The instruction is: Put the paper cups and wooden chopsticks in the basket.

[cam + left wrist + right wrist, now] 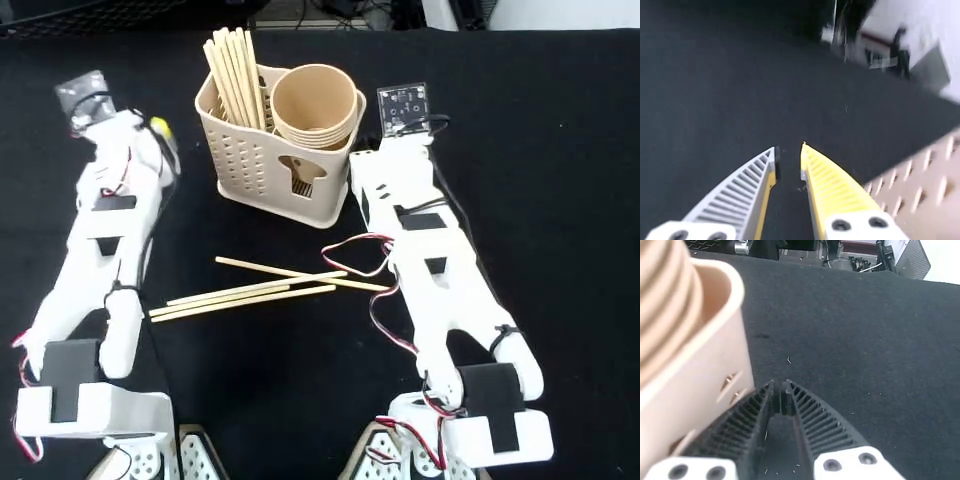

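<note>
Black ribbed fingers of my right gripper point(781, 389) are pressing together at their tips and pinching nothing. They are hanging low over the black cloth-covered table point(560, 200), just beside the right wall of the beige perforated plastic basket point(260, 170). My left gripper point(788, 150), one finger grey and one yellow, is standing a narrow gap apart. It is also gripping nothing, and is hovering near the basket's left side.

Inside the basket, which is sitting toward the table's far edge, a stack of brown paper cups point(315, 105) is nesting in the right part. A bundle of pale wooden chopsticks point(235, 75) is standing upright in the left part. No cup is lying loose on the cloth, so I am judging the cup part as finished.

Several loose wooden chopsticks point(250, 292) are still lying flat in the middle of the table. They are between my two arms and just in front of the basket, and one is crossing over the others at a slant. Those are what is remaining: I am reckoning the job mostly done, with this last scattered handful still waiting to be picked up and dropped in.
</note>
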